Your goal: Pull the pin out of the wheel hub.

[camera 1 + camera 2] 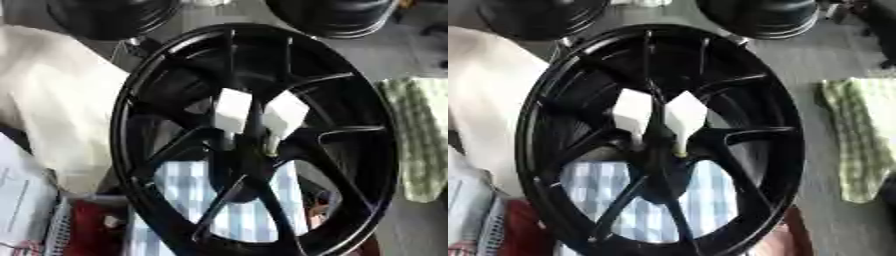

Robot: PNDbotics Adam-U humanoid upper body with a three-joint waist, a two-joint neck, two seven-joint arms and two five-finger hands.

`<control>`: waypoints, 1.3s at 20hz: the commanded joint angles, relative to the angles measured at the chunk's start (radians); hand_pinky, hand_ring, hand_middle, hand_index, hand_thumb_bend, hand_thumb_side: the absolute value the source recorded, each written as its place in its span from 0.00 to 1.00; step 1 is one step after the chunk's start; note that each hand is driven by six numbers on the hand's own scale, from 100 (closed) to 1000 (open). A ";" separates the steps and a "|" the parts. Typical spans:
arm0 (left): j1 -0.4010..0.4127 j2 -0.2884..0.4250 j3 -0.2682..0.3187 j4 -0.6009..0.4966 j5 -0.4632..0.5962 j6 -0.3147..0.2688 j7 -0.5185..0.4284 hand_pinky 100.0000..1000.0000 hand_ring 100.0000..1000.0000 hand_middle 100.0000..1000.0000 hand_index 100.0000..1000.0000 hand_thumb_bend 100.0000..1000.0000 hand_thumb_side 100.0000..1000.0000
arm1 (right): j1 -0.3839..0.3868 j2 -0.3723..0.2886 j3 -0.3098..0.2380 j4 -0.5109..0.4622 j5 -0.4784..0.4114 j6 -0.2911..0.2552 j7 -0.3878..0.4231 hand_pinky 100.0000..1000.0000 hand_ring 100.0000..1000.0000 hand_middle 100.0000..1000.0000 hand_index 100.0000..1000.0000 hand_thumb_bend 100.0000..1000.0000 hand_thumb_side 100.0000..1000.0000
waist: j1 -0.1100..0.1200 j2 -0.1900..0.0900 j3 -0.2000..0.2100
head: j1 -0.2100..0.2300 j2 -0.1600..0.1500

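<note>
Grey surface (411, 220) carries a black wheel hub (254, 140), standing nearly upright, face toward camera, spokes radiating from centre. Small pale yellowish thing, maybe the pin (272, 146), at the hub centre; its axis unclear. No writing legible. Neither hand in view.

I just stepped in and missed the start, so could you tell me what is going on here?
A large black spoked wheel rim fills the view, standing in front of a blue-and-white checked cloth, with a green checked cloth to the right. No robot hand is in sight, though I can make out a pale pin at the hub, so nothing is being handled right now.
</note>
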 commanded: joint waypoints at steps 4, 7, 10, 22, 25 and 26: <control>-0.005 0.018 0.015 -0.012 -0.006 -0.001 0.003 0.75 0.62 0.55 0.72 0.21 0.62 | -0.011 -0.057 -0.018 -0.047 0.023 -0.008 0.004 0.83 0.63 0.56 0.64 0.00 0.42 | 0.002 -0.023 -0.002 | 0.005 -0.010; -0.004 0.018 0.016 -0.013 -0.006 -0.002 0.004 0.75 0.62 0.55 0.72 0.21 0.62 | -0.012 -0.054 -0.018 -0.054 0.022 -0.006 0.003 0.83 0.63 0.56 0.64 0.00 0.42 | 0.003 -0.023 -0.002 | 0.006 -0.009; -0.002 0.018 0.016 -0.013 -0.007 -0.001 0.004 0.75 0.62 0.55 0.72 0.20 0.62 | -0.012 -0.060 -0.016 -0.059 0.032 -0.005 0.008 0.83 0.64 0.56 0.64 0.00 0.41 | 0.003 -0.022 -0.002 | 0.006 -0.008; 0.003 0.026 0.014 -0.013 -0.012 0.002 0.003 0.75 0.62 0.55 0.72 0.20 0.63 | -0.007 -0.269 0.029 -0.158 0.324 -0.158 0.244 0.82 0.71 0.64 0.69 0.05 0.37 | -0.007 -0.017 -0.005 | 0.009 -0.006; 0.002 0.029 0.013 -0.014 -0.013 0.003 0.003 0.75 0.62 0.55 0.72 0.20 0.63 | -0.018 -0.316 0.047 -0.159 0.368 -0.238 0.314 0.83 0.72 0.66 0.70 0.09 0.35 | -0.008 -0.013 -0.004 | 0.009 -0.007; 0.002 0.030 0.013 -0.014 -0.014 0.003 0.003 0.75 0.62 0.55 0.72 0.20 0.63 | -0.023 -0.332 0.056 -0.159 0.377 -0.263 0.338 0.83 0.72 0.66 0.71 0.09 0.35 | -0.009 -0.011 -0.003 | 0.008 -0.008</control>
